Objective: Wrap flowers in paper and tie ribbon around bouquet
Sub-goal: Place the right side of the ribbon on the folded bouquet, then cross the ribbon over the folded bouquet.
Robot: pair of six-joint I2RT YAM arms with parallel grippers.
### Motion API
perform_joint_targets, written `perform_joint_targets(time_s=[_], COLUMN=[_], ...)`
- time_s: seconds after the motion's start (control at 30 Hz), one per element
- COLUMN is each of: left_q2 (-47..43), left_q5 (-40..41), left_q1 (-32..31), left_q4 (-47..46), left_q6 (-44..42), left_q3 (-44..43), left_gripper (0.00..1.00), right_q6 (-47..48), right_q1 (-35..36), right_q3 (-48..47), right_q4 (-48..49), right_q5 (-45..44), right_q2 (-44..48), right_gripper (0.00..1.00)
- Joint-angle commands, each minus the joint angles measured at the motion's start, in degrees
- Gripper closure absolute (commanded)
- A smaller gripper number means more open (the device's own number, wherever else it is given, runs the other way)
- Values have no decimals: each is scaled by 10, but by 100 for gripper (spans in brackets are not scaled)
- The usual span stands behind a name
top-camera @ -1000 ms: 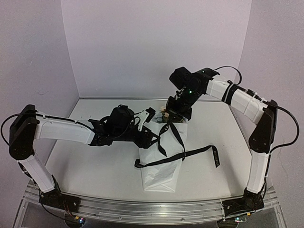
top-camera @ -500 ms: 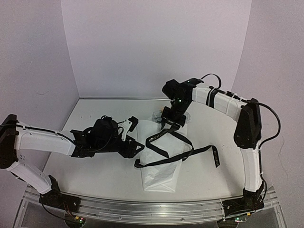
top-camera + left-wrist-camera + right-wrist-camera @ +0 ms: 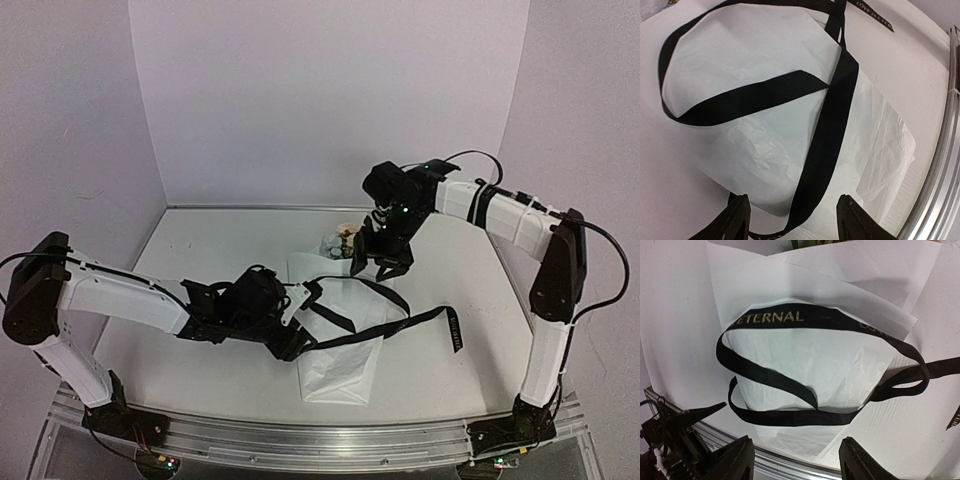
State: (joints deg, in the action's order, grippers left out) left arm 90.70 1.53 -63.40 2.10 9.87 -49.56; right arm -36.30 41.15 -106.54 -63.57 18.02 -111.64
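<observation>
Ribbon [image 3: 420, 320] lies in a loose, untied loop on the bouquet [image 3: 338, 350] at mid-table, and with left gripper [image 3: 792, 202] and right gripper [image 3: 797, 442] both spread empty, it may slip and the paper [image 3: 805, 355] unfold.

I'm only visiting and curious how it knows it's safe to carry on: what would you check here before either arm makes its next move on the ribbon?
1. Paper wrapped round the stems: ok; the paper forms a cone, with the flowers poking out of its far end.
2. Ribbon across the wrap: ok; the ribbon lies over the paper.
3. Ribbon pulled snug: not ok; it sits in slack loops.
4. Ribbon passing under the cone: cannot tell.
5. Left gripper ready to grab: ok; open, with a ribbon strand running between its fingers.
6. Right gripper free: ok; open, holding nothing.
</observation>
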Motion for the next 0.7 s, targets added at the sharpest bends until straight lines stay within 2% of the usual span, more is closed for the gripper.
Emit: perform_joint_targets(time_s=[0.0, 0.2, 0.47, 0.67], left_q2=[33, 74, 106, 121], left_q5=[-6, -5, 5, 16], left_q1=[-12, -14, -16, -18], left_q4=[40, 65, 75, 84], left_q6=[-44, -67, -79, -90], left_q3=[-58, -95, -119, -133], left_gripper=[39, 42, 49, 63], right_q6=[75, 96, 111, 117], right_q1=[1, 1, 1, 1], right_q3=[53, 113, 137, 146], right_q4=[11, 32, 36, 40], right_q5=[12, 4, 4, -1], right_q2=[60, 100, 112, 117], right_gripper=[41, 40, 40, 41])
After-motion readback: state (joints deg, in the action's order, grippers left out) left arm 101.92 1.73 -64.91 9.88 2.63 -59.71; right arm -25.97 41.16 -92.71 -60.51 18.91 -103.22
